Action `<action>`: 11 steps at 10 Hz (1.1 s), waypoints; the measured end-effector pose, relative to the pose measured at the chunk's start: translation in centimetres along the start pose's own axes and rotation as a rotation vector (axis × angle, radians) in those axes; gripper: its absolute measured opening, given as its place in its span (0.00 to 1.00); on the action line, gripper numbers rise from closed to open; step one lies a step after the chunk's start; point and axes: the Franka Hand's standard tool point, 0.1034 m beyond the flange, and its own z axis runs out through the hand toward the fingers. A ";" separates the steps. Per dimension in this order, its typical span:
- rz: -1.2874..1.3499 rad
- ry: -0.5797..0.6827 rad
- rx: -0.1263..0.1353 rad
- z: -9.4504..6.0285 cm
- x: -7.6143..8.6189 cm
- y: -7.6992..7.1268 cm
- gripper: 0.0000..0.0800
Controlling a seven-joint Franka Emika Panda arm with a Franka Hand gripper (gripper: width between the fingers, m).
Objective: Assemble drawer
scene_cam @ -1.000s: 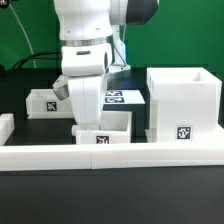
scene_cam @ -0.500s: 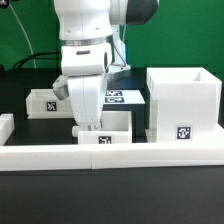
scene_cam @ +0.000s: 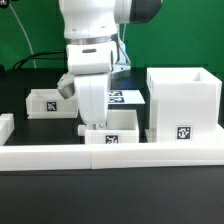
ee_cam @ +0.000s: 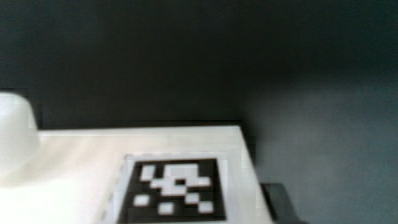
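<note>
The tall white housing (scene_cam: 185, 105) stands at the exterior view's right, open at the top, tag on its front. One small open-top box (scene_cam: 122, 123) sits front centre beside it, with a small gap between. My gripper (scene_cam: 86, 127) reaches straight down onto this box's left wall, one finger outside it, and is shut on it. A second small box (scene_cam: 45, 102) rests at the back left. The wrist view is blurred: a white surface (ee_cam: 89, 150) with a tag (ee_cam: 178, 188) and a white finger (ee_cam: 278, 200) at its edge.
A long low white border block (scene_cam: 110, 155) runs along the front, right before the held box. A short white block (scene_cam: 5, 127) lies at the far left. The marker board (scene_cam: 128, 97) lies flat behind the arm. A green backdrop is behind.
My gripper and the small box in it have slid a little to the exterior view's right, toward the housing. The housing and the other box have not moved.
</note>
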 end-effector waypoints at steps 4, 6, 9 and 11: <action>0.038 0.009 -0.003 0.0 1.2 -0.1 0.05; 0.040 0.009 -0.001 0.1 1.1 -0.2 0.05; 0.044 0.012 0.002 0.1 1.9 -0.4 0.05; 0.048 0.016 0.003 0.2 2.6 -0.4 0.05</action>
